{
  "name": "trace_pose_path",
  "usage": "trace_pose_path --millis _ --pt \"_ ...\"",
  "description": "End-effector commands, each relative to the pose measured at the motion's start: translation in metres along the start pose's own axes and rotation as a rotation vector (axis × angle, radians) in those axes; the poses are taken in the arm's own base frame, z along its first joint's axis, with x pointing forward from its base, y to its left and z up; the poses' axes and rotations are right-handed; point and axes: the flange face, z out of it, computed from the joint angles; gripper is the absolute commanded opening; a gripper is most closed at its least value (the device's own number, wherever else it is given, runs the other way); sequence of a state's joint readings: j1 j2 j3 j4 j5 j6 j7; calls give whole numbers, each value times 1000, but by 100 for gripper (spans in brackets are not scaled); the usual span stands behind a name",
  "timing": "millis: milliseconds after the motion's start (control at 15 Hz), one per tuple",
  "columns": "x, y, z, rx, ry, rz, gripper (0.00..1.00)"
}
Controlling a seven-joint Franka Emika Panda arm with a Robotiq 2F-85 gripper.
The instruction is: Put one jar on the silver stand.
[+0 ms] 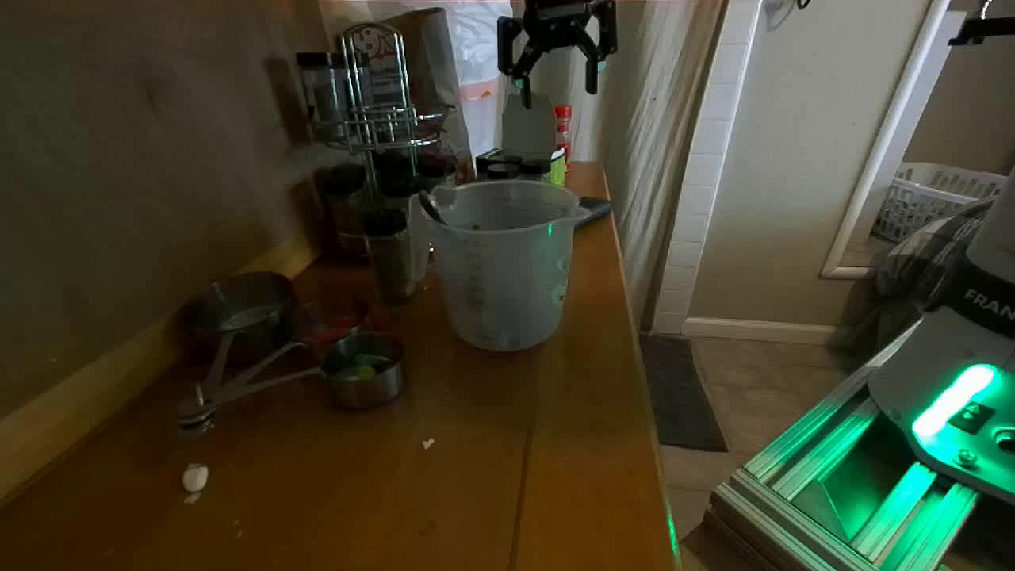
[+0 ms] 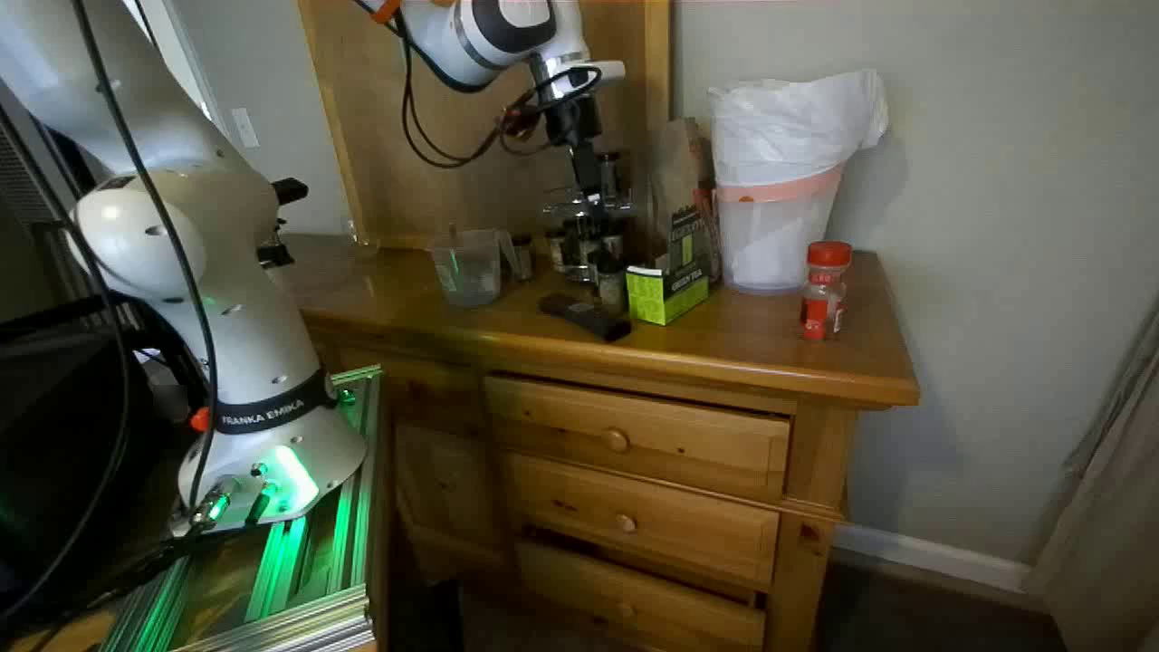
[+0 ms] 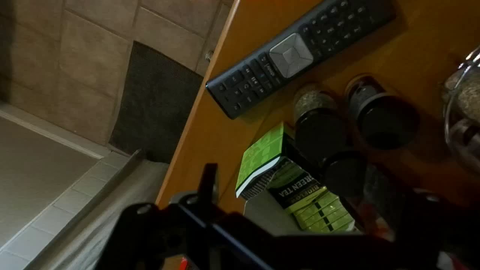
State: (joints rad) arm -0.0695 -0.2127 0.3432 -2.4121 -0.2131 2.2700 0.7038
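Note:
The silver stand (image 1: 381, 127) is a shiny wire rack against the wall, with a dark-lidded jar (image 1: 323, 91) on its upper tier and several jars (image 1: 345, 198) lower down. Its wire edge shows at the right of the wrist view (image 3: 450, 101). Another jar (image 1: 390, 258) stands on the tabletop in front of it. In the wrist view, dark-lidded jars (image 3: 390, 122) stand in a cluster beside the green tea box (image 3: 262, 157). My gripper (image 1: 558, 91) is open and empty, above the tea box and jars. It hides part of the stand in an exterior view (image 2: 589, 186).
A pale translucent bucket (image 1: 507, 270) stands in front of the stand. Metal measuring cups (image 1: 366, 385) lie near the wall. A black remote (image 2: 584, 315) lies by the front edge. A white-lined bin (image 2: 779, 231) and red-capped bottle (image 2: 822, 294) stand toward the table's end.

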Motion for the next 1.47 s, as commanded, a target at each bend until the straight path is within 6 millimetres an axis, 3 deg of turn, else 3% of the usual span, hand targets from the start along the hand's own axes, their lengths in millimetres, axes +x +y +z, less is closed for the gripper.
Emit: trace_pose_path --millis 0,267,533,800,867,1400 --pt "0 0 0 0 -1 -1 100" --pt "-10 -2 10 99 19 -138 100" --pt "-29 5 34 168 -4 -322 100" --pt "-28 26 60 208 -41 -305 100" --pt "-28 20 52 172 -42 -314 100" --pt "-27 27 58 184 -47 -305 100"
